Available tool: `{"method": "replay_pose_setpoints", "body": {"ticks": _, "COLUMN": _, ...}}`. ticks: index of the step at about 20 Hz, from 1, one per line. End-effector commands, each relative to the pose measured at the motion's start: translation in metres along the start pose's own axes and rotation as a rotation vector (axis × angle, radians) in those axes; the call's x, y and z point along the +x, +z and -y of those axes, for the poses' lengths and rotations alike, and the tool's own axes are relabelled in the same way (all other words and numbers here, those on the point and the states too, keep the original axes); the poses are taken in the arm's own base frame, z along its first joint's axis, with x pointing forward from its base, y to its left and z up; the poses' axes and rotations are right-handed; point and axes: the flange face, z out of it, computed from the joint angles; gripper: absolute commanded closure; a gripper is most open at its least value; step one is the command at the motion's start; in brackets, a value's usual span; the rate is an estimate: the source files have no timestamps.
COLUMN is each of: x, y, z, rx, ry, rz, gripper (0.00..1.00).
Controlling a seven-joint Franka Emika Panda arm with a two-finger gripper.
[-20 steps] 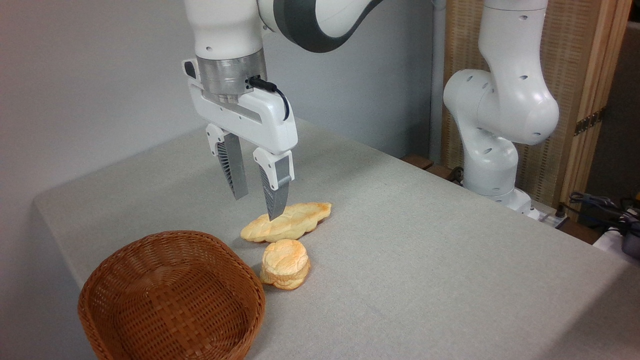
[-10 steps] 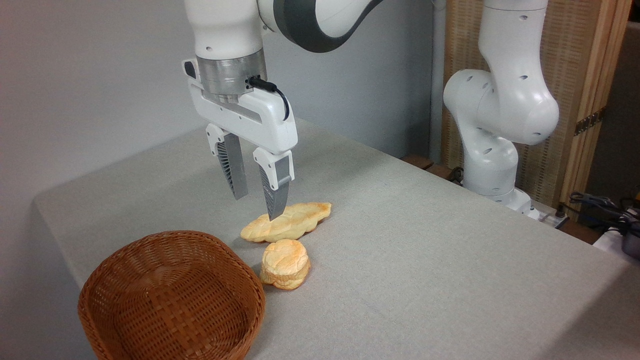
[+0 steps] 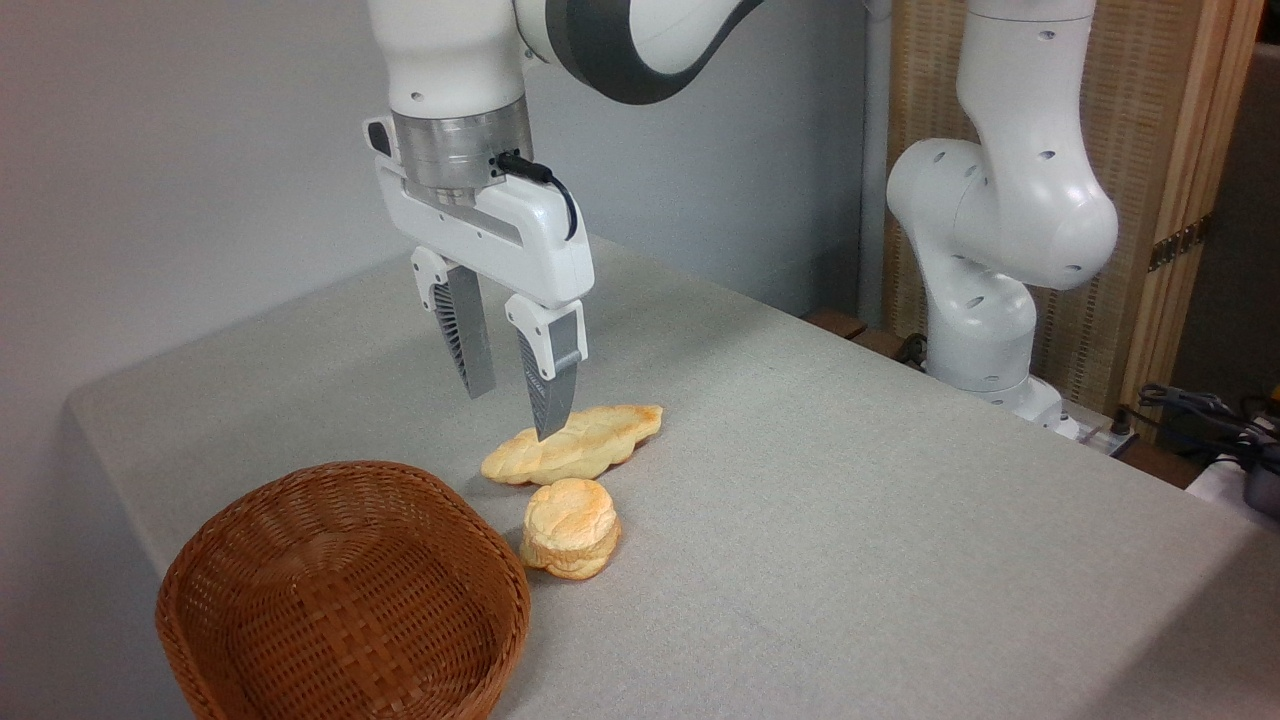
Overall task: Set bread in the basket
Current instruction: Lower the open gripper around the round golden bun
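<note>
The bread (image 3: 571, 527), a small round puffy bun with an orange-browned top, lies on the grey table just right of the basket. The basket (image 3: 340, 592) is an oval brown wicker one at the front left, with nothing inside it. My gripper (image 3: 512, 412) hangs open above the table, behind the bun, with nothing between its two grey fingers. Its right fingertip (image 3: 549, 420) overlaps the braided loaf in the picture; whether it touches is unclear.
A longer flat braided loaf (image 3: 575, 444) lies just behind the bun. The arm's white base (image 3: 985, 260) stands at the table's back right edge, with cables (image 3: 1200, 415) at the far right. A grey wall runs behind the table.
</note>
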Motion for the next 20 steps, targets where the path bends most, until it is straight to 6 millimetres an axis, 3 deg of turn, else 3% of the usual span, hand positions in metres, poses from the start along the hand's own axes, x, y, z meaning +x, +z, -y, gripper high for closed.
{"method": "replay_pose_setpoints", "body": {"ticks": 1, "x": -0.007, "y": 0.022, "z": -0.004, "rx": -0.038, "ry": 0.039, "rz": 0.033, "gripper": 0.0}}
{"method": "replay_pose_setpoints", "body": {"ticks": 11, "x": -0.018, "y": 0.094, "z": 0.01, "rx": -0.036, "ry": 0.094, "rz": 0.061, "gripper": 0.0}}
{"method": "replay_pose_setpoints", "body": {"ticks": 14, "x": -0.024, "y": 0.102, "z": 0.023, "rx": -0.011, "ry": 0.094, "rz": 0.089, "gripper": 0.0}}
{"method": "replay_pose_setpoints", "body": {"ticks": 20, "x": -0.021, "y": 0.118, "z": 0.026, "rx": -0.014, "ry": 0.097, "rz": 0.104, "gripper": 0.0}}
